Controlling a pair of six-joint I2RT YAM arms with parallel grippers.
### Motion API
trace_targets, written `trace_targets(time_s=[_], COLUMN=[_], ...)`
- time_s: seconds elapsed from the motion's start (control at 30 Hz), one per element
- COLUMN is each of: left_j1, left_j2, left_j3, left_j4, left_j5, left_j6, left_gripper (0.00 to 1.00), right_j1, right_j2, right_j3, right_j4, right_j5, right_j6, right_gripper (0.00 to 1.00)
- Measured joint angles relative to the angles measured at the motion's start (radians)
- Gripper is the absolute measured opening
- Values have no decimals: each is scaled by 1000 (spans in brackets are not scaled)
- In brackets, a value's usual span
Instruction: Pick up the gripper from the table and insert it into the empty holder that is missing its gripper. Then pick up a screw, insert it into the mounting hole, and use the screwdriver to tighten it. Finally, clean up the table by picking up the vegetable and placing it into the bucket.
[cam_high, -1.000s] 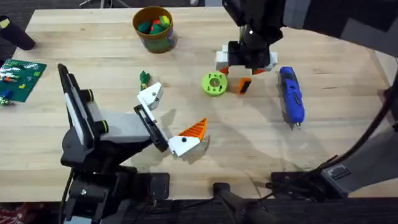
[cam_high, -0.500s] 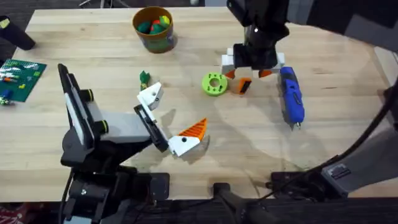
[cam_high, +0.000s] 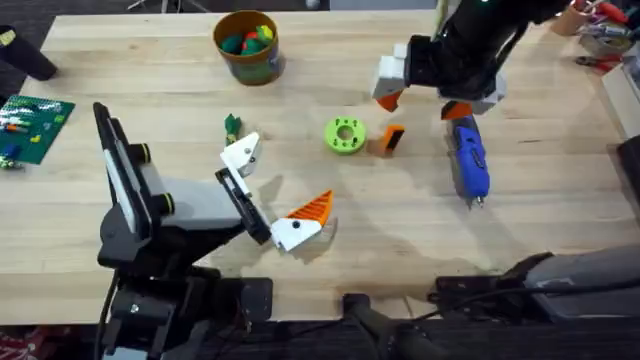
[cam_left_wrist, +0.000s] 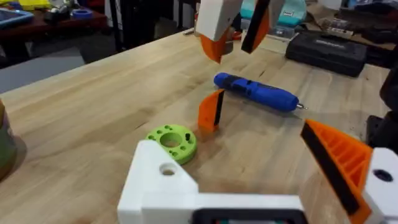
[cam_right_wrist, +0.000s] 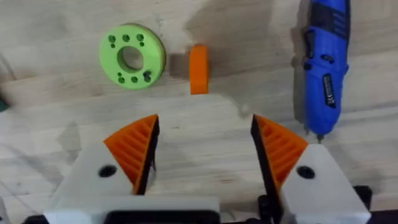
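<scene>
Overhead cam down/fwd; both wrist cams near, sharing screwdriver (cam_high: 467, 158), green disc (cam_high: 345, 135).

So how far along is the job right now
Nothing looks done yet. The small orange ribbed plastic fingertip lies on the table by the lime-green disc, and the white angular holder is bare. The right gripper hovers open above it, holding nothing. Left: inserting, screwing with the blue pen-shaped screwdriver, and moving the tiny green vegetable into the ochre bucket.
</scene>
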Motion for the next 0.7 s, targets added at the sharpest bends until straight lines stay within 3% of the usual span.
trace_targets(time_s=[0.33, 0.7], left_j1=[0, 0], left_j2=[0, 0], left_j3=[0, 0], left_j4=[0, 0], left_j5=[0, 0], left_j6=[0, 0], left_gripper=[989, 989], right_j1=[24, -39], right_j2=[1, 26], right_j3=[-129, -277], right_j4=[136, 245], right_j5=[-63, -93], right_j6=[49, -5], right_gripper=[861, 861])
